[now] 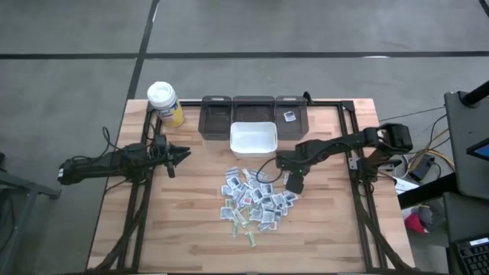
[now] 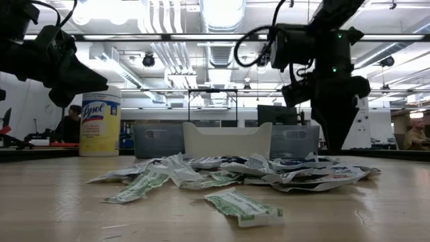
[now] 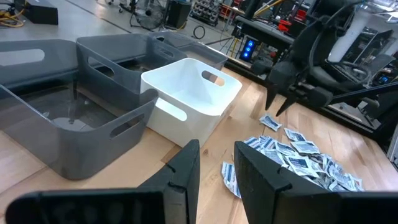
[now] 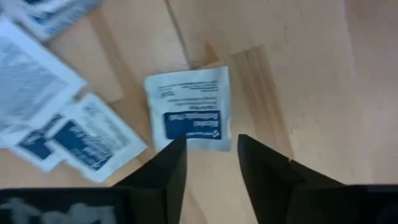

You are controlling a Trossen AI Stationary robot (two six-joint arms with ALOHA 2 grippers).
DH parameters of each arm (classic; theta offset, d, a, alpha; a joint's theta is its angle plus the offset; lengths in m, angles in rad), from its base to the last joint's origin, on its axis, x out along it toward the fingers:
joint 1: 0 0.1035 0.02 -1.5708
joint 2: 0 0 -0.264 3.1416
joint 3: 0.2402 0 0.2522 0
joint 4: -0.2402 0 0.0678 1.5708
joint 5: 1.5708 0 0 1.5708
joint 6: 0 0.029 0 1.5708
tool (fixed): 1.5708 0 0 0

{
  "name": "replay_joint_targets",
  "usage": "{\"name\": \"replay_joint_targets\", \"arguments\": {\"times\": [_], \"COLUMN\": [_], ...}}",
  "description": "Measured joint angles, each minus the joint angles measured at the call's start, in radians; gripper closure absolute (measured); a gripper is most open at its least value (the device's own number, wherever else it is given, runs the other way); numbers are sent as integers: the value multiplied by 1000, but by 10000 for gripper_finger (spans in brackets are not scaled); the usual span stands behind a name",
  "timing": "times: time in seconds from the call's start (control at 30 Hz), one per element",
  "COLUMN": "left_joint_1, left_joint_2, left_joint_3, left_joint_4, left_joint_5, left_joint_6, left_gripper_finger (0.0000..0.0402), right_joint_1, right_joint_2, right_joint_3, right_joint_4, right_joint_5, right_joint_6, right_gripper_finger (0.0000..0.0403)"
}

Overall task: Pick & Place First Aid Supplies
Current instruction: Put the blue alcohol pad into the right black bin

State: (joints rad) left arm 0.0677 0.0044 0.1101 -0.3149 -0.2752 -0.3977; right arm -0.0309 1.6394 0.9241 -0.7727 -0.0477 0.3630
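The right hand (image 4: 208, 152), fingers apart, hangs over a thin, white, blue-printed paper packet (image 4: 189, 115) lying flat on the bench at frame centre. The packet looks light, limp and slippery; pinch one edge.

- The bench (image 1: 183, 221) is a light wooden top; both tools hang over it
- A heap of first aid packets (image 1: 256, 200) lies just beside the right tool (image 1: 294, 184), spreading away toward the bench's front edge
- One white packet with a blue label (image 4: 191, 116) lies flat right under that tool's parted tips
- A white bin (image 1: 253, 138) stands beyond the right tool; three grey bins (image 1: 252, 112) stand behind it
- A yellow wipes canister (image 1: 165, 104) stands beyond the left tool (image 1: 183, 154), at the back corner
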Motion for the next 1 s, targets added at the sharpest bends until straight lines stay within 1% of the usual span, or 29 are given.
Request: {"name": "replay_joint_targets", "arguments": {"times": [0.2,0.33,0.47,0.67,0.73,0.83,0.9,1.0], "left_joint_1": [0,0,0,0,0,0,0,0], "left_joint_2": [0,0,0,0,0,0,0,0], "left_joint_3": [0,0,0,0,0,0,0,0], "left_joint_4": [0,0,0,0,0,0,0,0], "left_joint_5": [0,0,0,0,0,0,0,0], "left_joint_6": [1,1,1,1,1,1,1,1], "left_gripper_finger": [307,307,307,307,307,307,307,307], "right_joint_1": [0,0,0,-1,-4,-15,-36,-72], "right_joint_2": [77,122,134,90,61,6,-44,-103], "right_joint_3": [3,6,8,0,-4,-7,-4,-4], "right_joint_4": [5,1,-1,-1,-2,-8,-4,16], "right_joint_5": [60,67,75,85,84,28,-58,-234], "right_joint_6": [3,4,4,-2,-4,-16,-44,-108], "right_gripper_finger": [234,246,287,377,389,394,394,395]}}
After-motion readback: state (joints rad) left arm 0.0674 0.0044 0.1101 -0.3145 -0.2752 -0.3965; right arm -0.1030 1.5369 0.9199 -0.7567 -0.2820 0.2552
